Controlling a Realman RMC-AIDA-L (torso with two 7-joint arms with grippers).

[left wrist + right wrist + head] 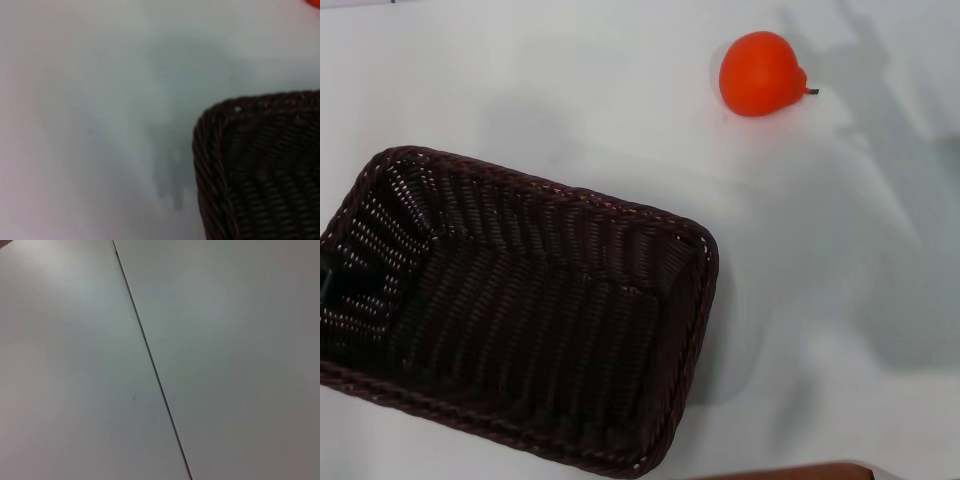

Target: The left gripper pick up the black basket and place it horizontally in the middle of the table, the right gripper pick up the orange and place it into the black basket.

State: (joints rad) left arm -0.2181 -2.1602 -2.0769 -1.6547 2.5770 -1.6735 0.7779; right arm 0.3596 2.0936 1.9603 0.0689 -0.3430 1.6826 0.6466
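Observation:
The black basket [520, 320] lies on the white table [570, 110] at the lower left of the head view, turned a little askew, open side up and empty. One rounded corner of it shows in the left wrist view [260, 170]. A small black block of my left gripper [325, 278] shows at the basket's left end, by the rim; the rest is out of frame. The orange [761, 74] sits on the table near the top, right of centre, well apart from the basket, stem pointing right. A sliver of it shows in the left wrist view [315, 2]. My right gripper is out of view.
A thin dark seam [150, 365] runs across the white table in the right wrist view. Soft shadows [890, 150] fall on the table at the right, beyond the orange. A brown edge [790, 471] shows at the bottom of the head view.

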